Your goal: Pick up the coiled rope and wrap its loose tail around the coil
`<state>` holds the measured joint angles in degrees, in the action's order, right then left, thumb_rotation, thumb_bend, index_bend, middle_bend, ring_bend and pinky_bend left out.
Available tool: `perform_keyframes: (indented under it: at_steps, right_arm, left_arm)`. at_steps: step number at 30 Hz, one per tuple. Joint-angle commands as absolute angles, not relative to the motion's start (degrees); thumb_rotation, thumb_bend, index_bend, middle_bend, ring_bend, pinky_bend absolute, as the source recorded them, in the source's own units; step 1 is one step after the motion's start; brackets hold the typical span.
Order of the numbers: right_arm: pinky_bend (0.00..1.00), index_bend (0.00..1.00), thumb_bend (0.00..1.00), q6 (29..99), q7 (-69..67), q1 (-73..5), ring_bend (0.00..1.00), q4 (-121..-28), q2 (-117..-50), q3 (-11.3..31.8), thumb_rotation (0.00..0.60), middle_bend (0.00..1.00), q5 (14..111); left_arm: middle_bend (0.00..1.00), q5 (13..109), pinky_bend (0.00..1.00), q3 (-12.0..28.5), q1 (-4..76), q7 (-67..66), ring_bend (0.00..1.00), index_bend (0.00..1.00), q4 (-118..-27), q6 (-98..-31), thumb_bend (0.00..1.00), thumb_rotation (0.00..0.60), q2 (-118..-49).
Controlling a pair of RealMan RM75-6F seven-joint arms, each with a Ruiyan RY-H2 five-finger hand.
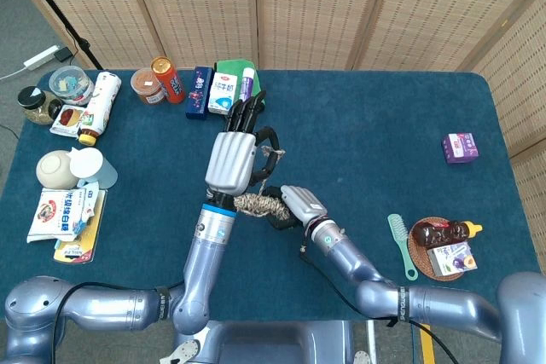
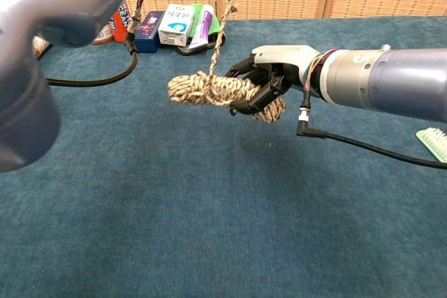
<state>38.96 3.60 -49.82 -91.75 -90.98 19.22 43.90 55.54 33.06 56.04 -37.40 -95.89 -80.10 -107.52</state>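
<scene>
Two robot hands share the work above the middle of the blue counter (image 1: 384, 125). The right robot hand (image 2: 269, 78) has its dark fingers closed around one end of the coiled rope (image 2: 209, 90), holding it clear of the cloth; in the chest view the coil's long axis runs roughly level, its free end pointing away from the right palm toward the robot's left. The loose tail (image 2: 222, 29) rises steeply from the coil's upper side and leaves the top of that view. In the head view the left robot hand (image 1: 232, 159) sits directly above the coil, fingers stretched toward the far edge, and a short run of tail shows beside its thumb; it appears to be pinching the tail there, though the contact itself is small and partly hidden.

What the next move turns on, as I judge it: the tail stands nearly square to the coil's long axis, with the left robot hand above and the bare length of coil lying between the two hands. Carrying the tail over and under that exposed length would lay a turn around it, provided the tail stays taut and the right grip keeps the coil level.

Along the far edge stand a milk carton (image 1: 223, 94), a red can (image 1: 168, 78) and other packets, well apart from the rope.
</scene>
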Motion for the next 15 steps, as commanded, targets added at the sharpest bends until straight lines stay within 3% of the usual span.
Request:
perform_keyframes:
  at_steps: [1,15]
  right_arm:
    - [0.69,0.75,1.0,31.2,-5.33,-47.18,0.4,-93.51,-86.49,20.47,0.6,0.5,53.12]
    - [0.7,0.75,1.0,24.81,-29.28,-42.15,0.4,-99.61,-81.59,27.48,0.6,0.51,67.85]
  left_arm:
    - [0.0,53.97,0.0,33.96,57.09,-37.43,0.0,0.6,-92.58,-81.07,0.4,0.6,-109.23]
    - [0.0,49.98,0.0,32.44,56.45,-32.59,0.0,0.6,-82.07,-79.14,0.4,0.6,-111.93]
